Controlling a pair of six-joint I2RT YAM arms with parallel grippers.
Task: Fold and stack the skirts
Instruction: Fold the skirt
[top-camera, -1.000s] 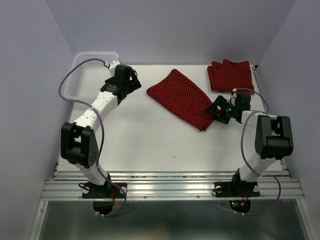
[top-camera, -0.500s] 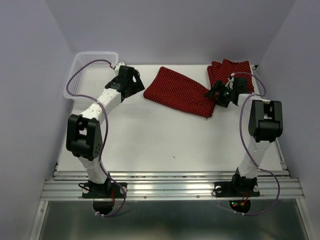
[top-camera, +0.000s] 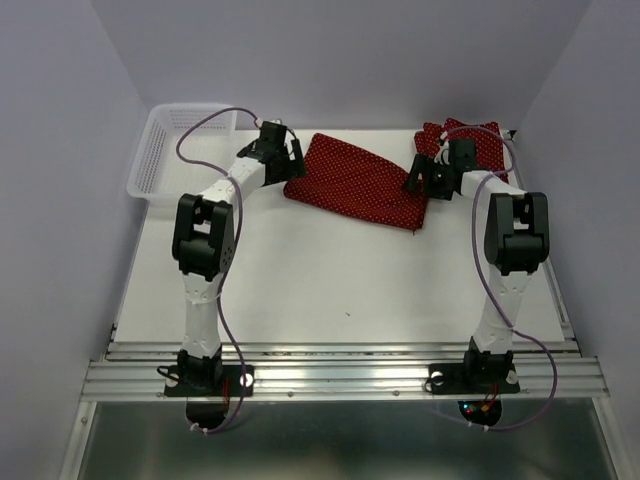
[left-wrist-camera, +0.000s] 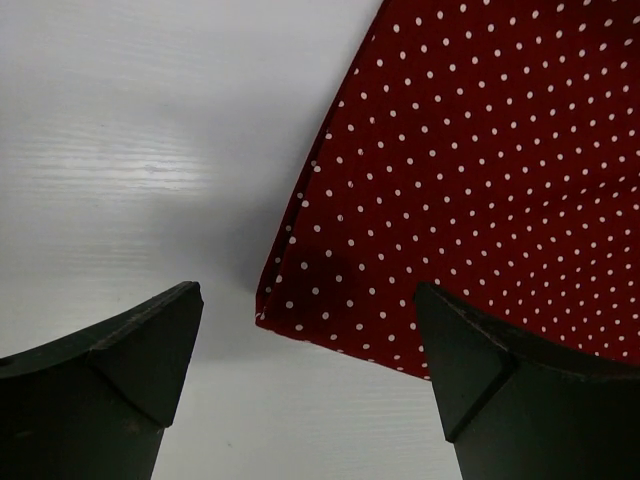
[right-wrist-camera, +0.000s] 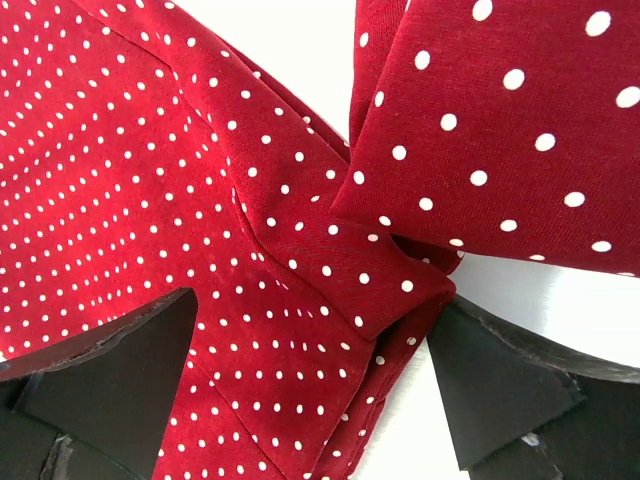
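A dark red skirt (top-camera: 355, 185) with white dots lies spread flat at the back middle of the table. Another dotted skirt (top-camera: 475, 140) lies folded at the back right. My left gripper (top-camera: 290, 160) stands open at the spread skirt's left end. In the left wrist view that skirt's corner (left-wrist-camera: 480, 180) lies just ahead of the gripper (left-wrist-camera: 310, 330), with bare table between the fingers. My right gripper (top-camera: 418, 178) is open over the skirt's right end. In the right wrist view a bunched fold of skirt (right-wrist-camera: 150, 180) lies between the wide-apart jaws of the gripper (right-wrist-camera: 315, 350), beside the folded skirt's edge (right-wrist-camera: 500, 130).
A white lattice basket (top-camera: 165, 150) sits at the back left corner, close to the left arm. The white table (top-camera: 330, 280) stretches toward me in front of the skirts. Purple walls close in on the back and both sides.
Both arms have reached farther back. The left gripper moved right to the skirt's left corner, and the right gripper moved back to its right end. The spread skirt has shifted back and turned flatter.
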